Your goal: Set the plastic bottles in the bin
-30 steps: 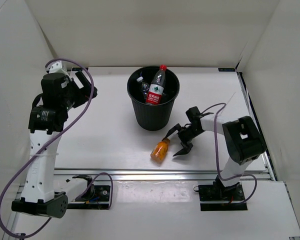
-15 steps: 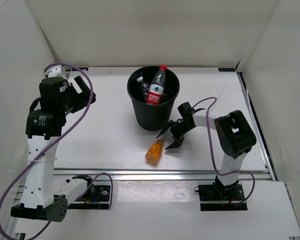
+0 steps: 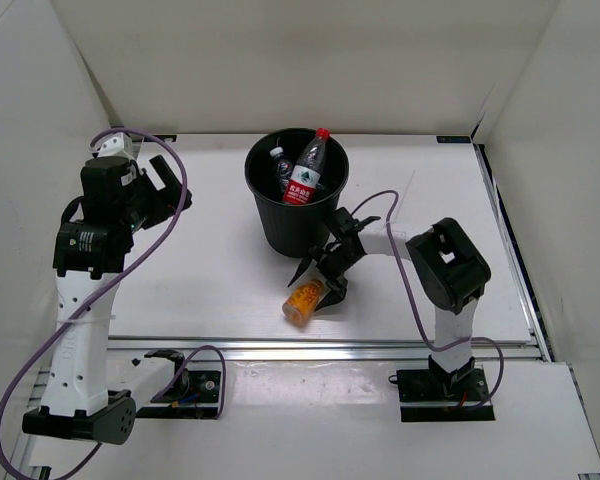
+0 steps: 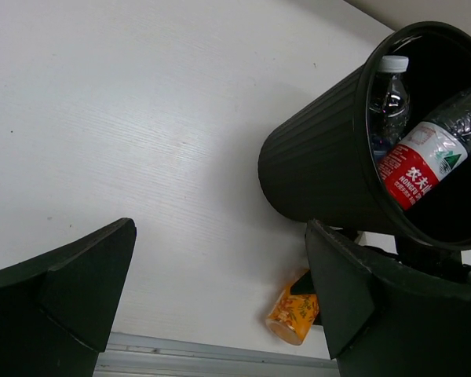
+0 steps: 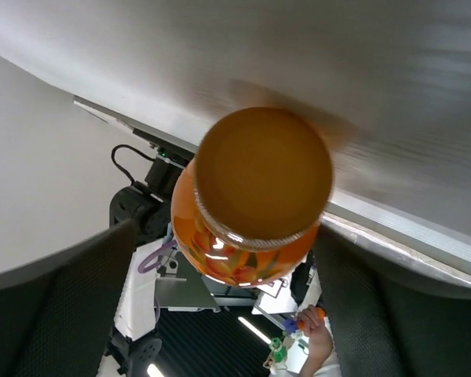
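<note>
Right hand (image 3: 321, 281) open astride the orange bottle (image 3: 302, 300), seemingly without contact; bottle's hand-side end visible from above.

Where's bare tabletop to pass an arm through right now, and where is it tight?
Bare: the white table between the left gripper and the round black plastic bin, and the stretch right of the bin. Tight: in front of the bin, where the open right gripper brackets the short orange bottle.
</note>
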Controlling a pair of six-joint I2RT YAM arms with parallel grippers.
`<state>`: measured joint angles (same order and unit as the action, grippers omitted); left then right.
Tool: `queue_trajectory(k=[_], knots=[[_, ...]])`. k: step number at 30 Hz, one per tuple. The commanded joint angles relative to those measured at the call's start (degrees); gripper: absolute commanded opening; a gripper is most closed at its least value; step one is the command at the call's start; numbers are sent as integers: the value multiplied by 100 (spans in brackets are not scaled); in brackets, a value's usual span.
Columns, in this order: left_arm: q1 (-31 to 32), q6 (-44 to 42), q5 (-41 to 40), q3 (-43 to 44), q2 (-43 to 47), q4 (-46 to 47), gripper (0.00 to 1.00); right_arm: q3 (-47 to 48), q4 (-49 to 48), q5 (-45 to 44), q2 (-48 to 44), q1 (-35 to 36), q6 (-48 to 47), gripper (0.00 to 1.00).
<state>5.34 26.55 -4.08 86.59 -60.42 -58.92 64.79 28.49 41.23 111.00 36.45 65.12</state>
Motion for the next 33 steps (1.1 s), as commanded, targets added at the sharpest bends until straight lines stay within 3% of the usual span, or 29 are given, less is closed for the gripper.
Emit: queue_trajectory(k=[1,4,5,7,8,11,15,19,24,27,29,30,31,32,33], knots=[[-33,-123,-102,-98,259,-164,100,-63,341,148,474,135,150,89],[-33,-123,-164,-98,320,-296,100,-134,280,210,528,249,203,70],[-33,-123,-225,-98,321,-383,100,-221,280,210,528,249,203,57],[-33,-123,-277,-98,391,-454,100,-397,280,210,528,302,272,47],[-33,-123,-278,-98,452,-506,100,-458,280,210,441,302,273,36],[-33,-176,-392,-98,513,-559,100,-521,858,95,125,302,203,23],[-33,-53,-743,-98,514,-612,100,-397,2026,-28,-839,118,0,12],[-33,236,-1051,-229,514,-727,100,-56,3029,-220,-1948,-330,-61,8],[-33,395,-1008,-615,576,-499,100,1296,4136,-387,-2653,-814,-333,4],[-33,395,-1007,-774,637,-376,100,2430,4619,-537,-2575,-955,-534,4],[-33,395,-955,-933,689,-296,100,2564,4622,-547,-2496,-955,-684,4],[-33,395,-955,-985,690,-235,100,2356,4622,-546,-2443,-955,-824,9],[-33,395,-885,-986,742,-234,100,2145,4622,-546,-2443,-955,-826,19],[-33,447,-884,-1073,743,-182,100,1890,4552,-494,-2443,-955,-887,57],[-33,448,-832,-1135,743,-182,100,1357,4499,-363,-2512,-955,-887,72]])
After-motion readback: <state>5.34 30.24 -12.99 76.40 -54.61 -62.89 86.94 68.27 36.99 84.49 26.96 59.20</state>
